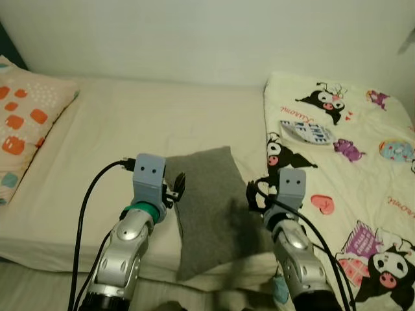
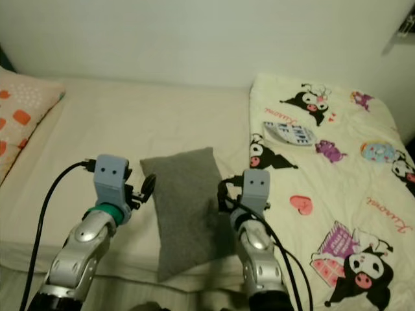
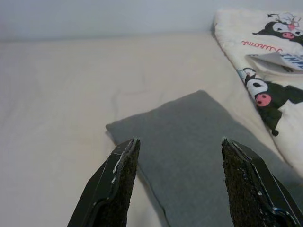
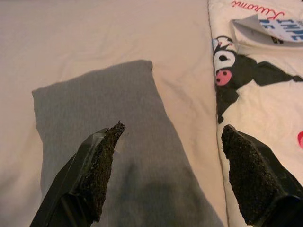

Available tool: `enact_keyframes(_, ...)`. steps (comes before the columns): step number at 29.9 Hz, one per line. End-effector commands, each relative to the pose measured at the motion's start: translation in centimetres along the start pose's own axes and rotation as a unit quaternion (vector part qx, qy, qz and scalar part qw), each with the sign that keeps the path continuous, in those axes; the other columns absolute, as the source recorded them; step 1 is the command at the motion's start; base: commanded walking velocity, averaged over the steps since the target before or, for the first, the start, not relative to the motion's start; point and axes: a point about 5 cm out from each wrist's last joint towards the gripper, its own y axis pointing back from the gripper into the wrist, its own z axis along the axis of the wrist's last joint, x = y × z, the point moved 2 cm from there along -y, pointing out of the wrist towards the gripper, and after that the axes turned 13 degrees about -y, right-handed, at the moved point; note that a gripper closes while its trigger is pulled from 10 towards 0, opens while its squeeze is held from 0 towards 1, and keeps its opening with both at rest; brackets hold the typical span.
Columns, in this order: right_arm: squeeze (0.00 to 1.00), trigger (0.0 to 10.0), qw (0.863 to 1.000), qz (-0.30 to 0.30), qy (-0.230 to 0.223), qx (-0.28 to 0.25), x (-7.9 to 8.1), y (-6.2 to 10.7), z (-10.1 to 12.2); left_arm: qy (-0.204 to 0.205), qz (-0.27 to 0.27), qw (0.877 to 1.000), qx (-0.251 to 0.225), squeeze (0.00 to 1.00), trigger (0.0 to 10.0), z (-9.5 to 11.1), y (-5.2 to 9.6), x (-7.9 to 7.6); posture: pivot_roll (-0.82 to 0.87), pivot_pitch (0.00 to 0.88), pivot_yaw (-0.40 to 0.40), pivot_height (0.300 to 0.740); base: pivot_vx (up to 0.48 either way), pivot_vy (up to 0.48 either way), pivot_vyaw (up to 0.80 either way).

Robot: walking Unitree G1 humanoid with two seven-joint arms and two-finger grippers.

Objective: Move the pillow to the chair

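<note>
A flat grey pillow lies on the cream bed sheet, its near end hanging a little over the bed's front edge. My left gripper hovers at the pillow's left edge. In the left wrist view its fingers stand apart, open and holding nothing, with the pillow just beyond them. At the pillow's right edge is my right gripper, casting a shadow on the fabric. It is open too, its fingers spread above the pillow.
A cream blanket with cartoon prints covers the bed's right side, with a folded printed piece on it. A pillow with orange patches lies at the far left. A white wall runs behind the bed.
</note>
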Motion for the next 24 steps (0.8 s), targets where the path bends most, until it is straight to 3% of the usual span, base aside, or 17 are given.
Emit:
enact_keyframes(1, 0.00, 10.0, 1.000, -0.004, -0.007, 0.015, -0.2, 0.1, -0.7, -0.010, 0.009, 1.000, 0.019, 0.00, 10.0, -1.0, 0.0, 0.1, 0.10, 0.038, 0.067, 0.636, 0.000, 0.000, 0.00)
enact_keyframes(10, 0.00, 10.0, 1.000, -0.004, -0.001, 0.015, -0.5, 0.0, -0.4, -0.012, 0.026, 0.999, 0.025, 0.00, 10.0, -1.4, 0.0, 0.6, 0.09, 0.041, 0.055, 0.591, 0.000, 0.000, 0.00)
enact_keyframes(17, 0.00, 10.0, 1.000, 0.000, 0.006, 0.012, -0.6, -0.1, -0.1, -0.012, 0.036, 0.999, 0.026, 0.00, 10.0, -1.5, 0.1, 0.9, 0.09, 0.045, 0.043, 0.591, 0.000, 0.000, 0.00)
enact_keyframes(24, 0.00, 10.0, 0.999, 0.027, 0.019, 0.013, 0.0, -0.9, 0.5, -0.004, 0.083, 0.996, 0.023, 0.00, 10.0, -1.6, 0.4, 2.1, 0.09, 0.055, 0.025, 0.591, 0.000, 0.000, 0.00)
